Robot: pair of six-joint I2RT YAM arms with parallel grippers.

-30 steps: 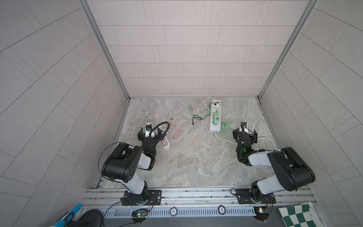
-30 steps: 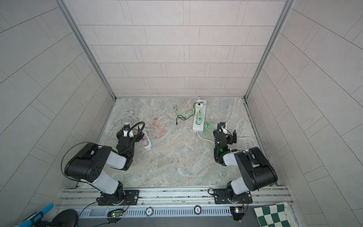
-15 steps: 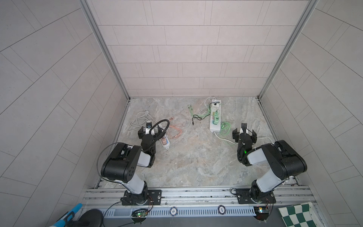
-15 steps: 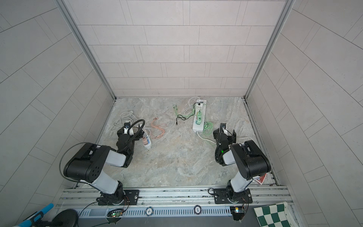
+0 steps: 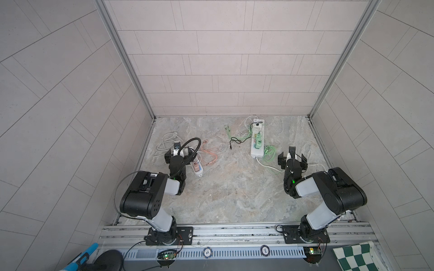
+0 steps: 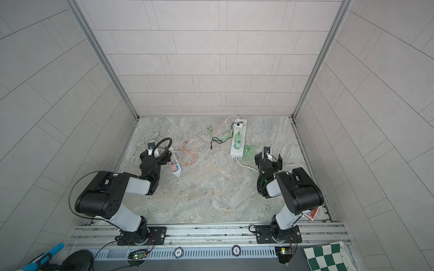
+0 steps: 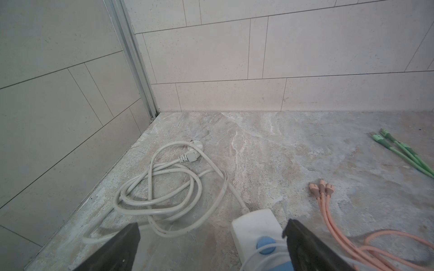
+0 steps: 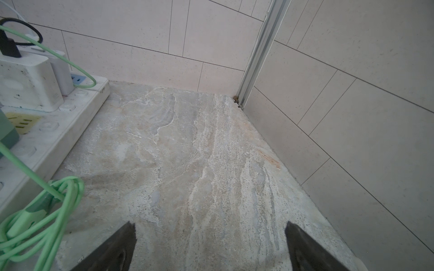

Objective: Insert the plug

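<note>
Both pairs of fingers are seen spread wide, with nothing gripped. The white plug is found flat on the tabletop, at the end of its coiled cord. It lies ahead of the left fingers, toward the back-left corner, with its long axis slanted across their reach (the left arm is judged much the nearer). The long power strip is placed just beside the right fingers, well apart from the plug.
</note>
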